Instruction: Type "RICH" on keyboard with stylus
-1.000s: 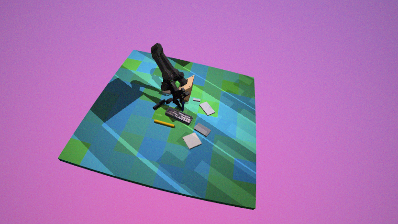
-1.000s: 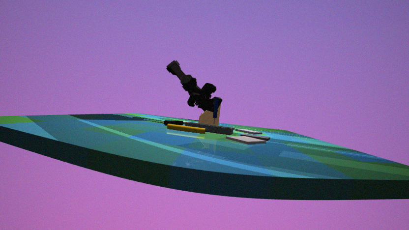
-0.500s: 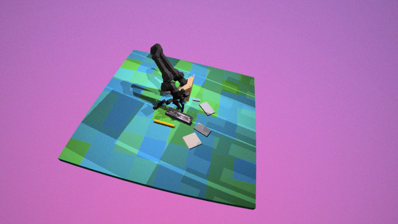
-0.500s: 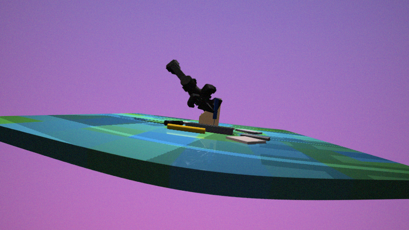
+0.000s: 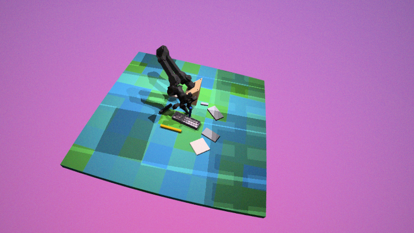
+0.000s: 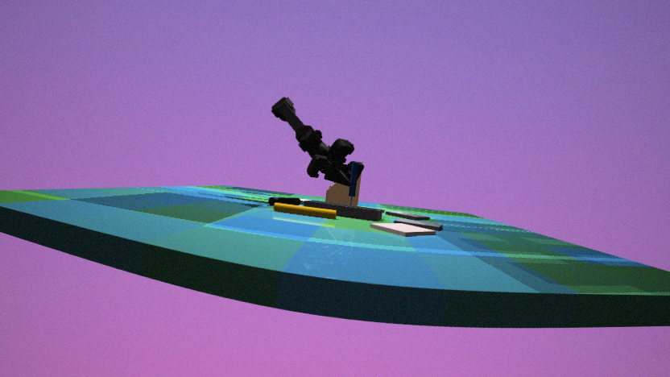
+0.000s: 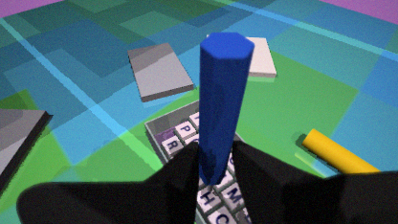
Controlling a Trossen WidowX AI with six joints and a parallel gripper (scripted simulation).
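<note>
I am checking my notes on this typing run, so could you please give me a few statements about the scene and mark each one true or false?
1. The gripper is shut on the blue stylus. True.
2. The stylus lies flat on the desk. False: it stands nearly upright between the fingers, above the keyboard.
3. A yellow cylinder lies on the desk beside the keyboard. True.
4. The yellow cylinder rests on top of the keys. False: it lies apart from the keyboard.
5. Flat grey and white slabs lie near the keyboard. True.
</note>
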